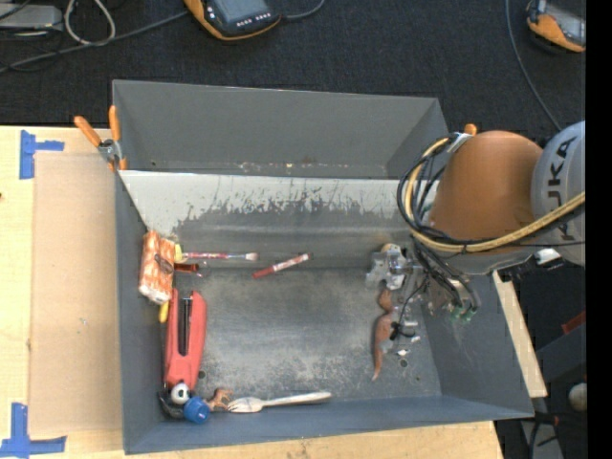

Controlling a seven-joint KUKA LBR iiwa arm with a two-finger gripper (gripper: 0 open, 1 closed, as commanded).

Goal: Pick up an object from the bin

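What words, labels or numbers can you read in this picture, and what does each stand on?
"KU": large dark letters on the robot arm's grey casing; the rest of the word is cut off.
Orange-and-white packet: print too blurred to read.
Handheld pendant's screen: unreadable.

A smooth, rounded orange-brown cover (483, 185) caps the wrist. Black and yellow cables (419, 185) loop around its left side and sweep across beneath it. Beside it sits a pale grey arm link (566, 175) with dark lettering, seemingly "KUKA". Below the cover hangs silvery metal hardware (392, 266) with thin dark wires and a small green part (466, 312).
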